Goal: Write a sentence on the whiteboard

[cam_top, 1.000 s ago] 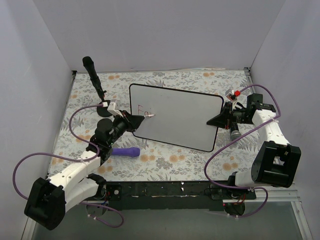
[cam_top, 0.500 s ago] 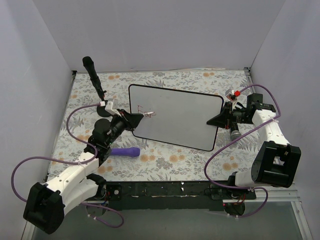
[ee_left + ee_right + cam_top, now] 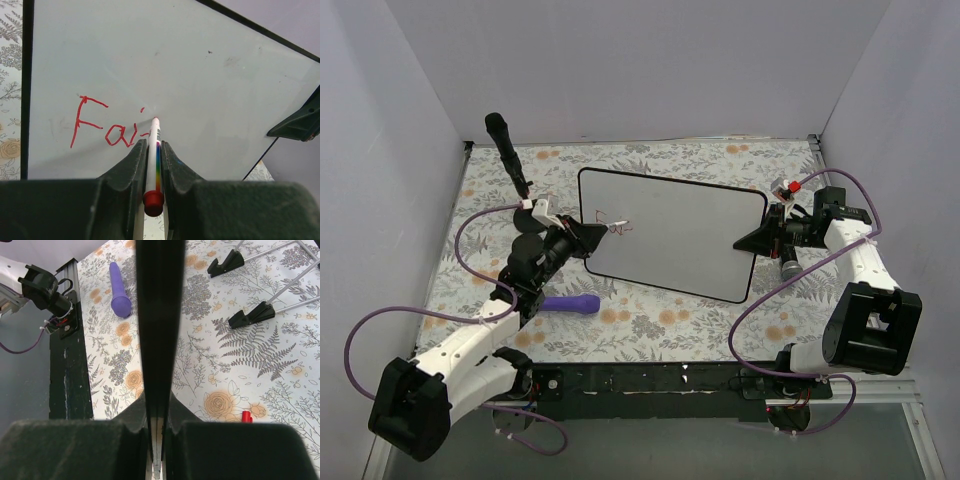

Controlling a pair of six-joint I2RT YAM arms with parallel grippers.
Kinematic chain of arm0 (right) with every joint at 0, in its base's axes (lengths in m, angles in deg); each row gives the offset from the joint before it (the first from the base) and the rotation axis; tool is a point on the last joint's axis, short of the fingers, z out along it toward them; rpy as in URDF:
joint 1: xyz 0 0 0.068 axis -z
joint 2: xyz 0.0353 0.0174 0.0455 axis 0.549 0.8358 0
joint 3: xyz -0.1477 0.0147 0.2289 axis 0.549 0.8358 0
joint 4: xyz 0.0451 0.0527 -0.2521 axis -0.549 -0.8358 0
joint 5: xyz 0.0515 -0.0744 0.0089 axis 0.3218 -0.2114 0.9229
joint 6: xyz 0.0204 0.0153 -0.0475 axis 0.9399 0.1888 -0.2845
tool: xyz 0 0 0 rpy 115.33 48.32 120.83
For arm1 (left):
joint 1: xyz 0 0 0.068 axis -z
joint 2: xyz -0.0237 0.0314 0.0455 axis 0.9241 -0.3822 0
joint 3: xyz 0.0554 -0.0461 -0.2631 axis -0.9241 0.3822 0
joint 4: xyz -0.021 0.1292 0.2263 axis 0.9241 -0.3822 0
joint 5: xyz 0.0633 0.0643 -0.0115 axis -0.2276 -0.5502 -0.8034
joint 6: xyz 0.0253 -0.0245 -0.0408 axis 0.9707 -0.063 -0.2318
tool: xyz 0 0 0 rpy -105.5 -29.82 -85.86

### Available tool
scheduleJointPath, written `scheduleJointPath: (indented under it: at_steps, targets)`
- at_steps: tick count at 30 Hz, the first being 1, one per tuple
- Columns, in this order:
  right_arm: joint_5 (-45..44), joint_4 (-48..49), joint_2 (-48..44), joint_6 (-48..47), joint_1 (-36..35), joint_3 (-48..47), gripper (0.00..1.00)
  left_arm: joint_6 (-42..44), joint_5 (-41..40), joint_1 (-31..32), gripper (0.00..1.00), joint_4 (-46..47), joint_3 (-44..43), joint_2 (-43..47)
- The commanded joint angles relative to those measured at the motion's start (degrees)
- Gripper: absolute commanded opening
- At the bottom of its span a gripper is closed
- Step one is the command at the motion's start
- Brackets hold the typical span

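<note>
The whiteboard (image 3: 685, 240) lies tilted in the middle of the floral table. It fills the left wrist view (image 3: 215, 80). The sentence (image 3: 605, 217) is only red letters reading "Fai" plus a short dash (image 3: 107, 131), near the board's left end. My left gripper (image 3: 590, 241) is shut on a white marker pen (image 3: 152, 160) with a rainbow stripe and red end. The pen's tip touches the board just right of the letters. My right gripper (image 3: 760, 240) is shut on the board's right edge, seen edge-on as a black bar (image 3: 160, 310).
A purple cylinder (image 3: 570, 303) lies near the board's front left corner, also in the right wrist view (image 3: 119, 287). A black tall handle on a stand (image 3: 508, 150) rises at the back left. A small red cap (image 3: 246, 416) lies on the cloth. The board's black feet (image 3: 250, 315) show underneath.
The left gripper has shifted the pen slightly up along the board, and the red lettering has gained strokes. The right gripper and the board have not moved.
</note>
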Motion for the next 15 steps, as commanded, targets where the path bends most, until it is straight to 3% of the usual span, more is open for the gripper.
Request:
scheduleJointPath:
  at_steps: [1,15]
  targets:
    - [-1.4,0.4,-1.4,-2.2,-0.3,-0.5,0.01,1.6,-1.2,0.0,0.0,0.0,-2.5,-0.7]
    - [-1.5,0.4,-1.5,-2.2,-0.3,-0.4,0.01,3.3,-1.2,0.0,0.0,-4.4,-0.9,0.6]
